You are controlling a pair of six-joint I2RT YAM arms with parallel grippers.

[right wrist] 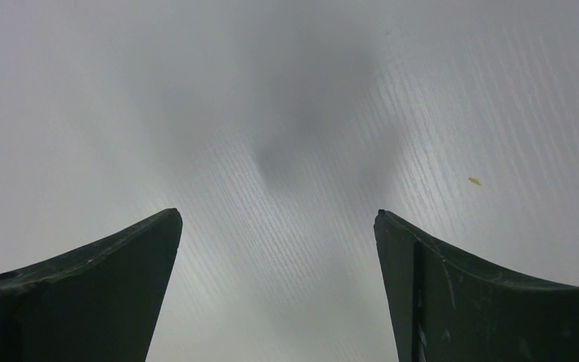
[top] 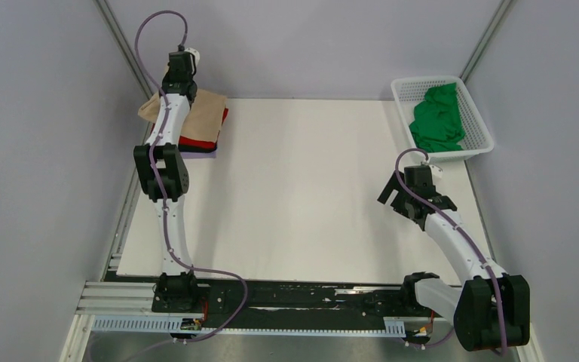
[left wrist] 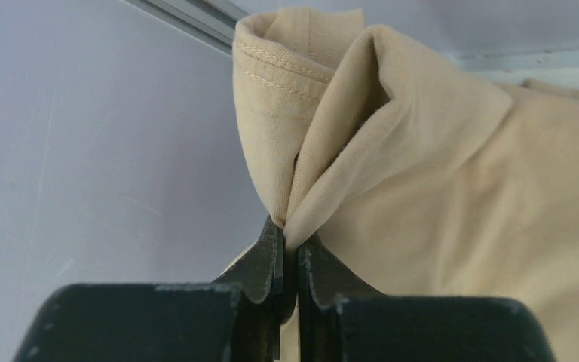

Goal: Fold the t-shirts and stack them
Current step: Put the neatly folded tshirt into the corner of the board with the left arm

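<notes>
A folded tan t-shirt (top: 205,113) tops a stack at the table's far left corner, over a red t-shirt (top: 200,142) and a thin dark edge (top: 196,154) beneath. My left gripper (top: 179,72) reaches over the stack's far side. In the left wrist view it (left wrist: 290,237) is shut on a pinched fold of the tan t-shirt (left wrist: 437,188), lifting a hemmed edge. A crumpled green t-shirt (top: 439,117) lies in the basket. My right gripper (top: 396,197) hovers open over the bare table at the right; nothing lies between its fingers (right wrist: 277,219).
The white lattice basket (top: 421,81) stands at the far right corner. The white table top (top: 301,196) spreads between the arms. Grey walls close in on the left, back and right, near the stack.
</notes>
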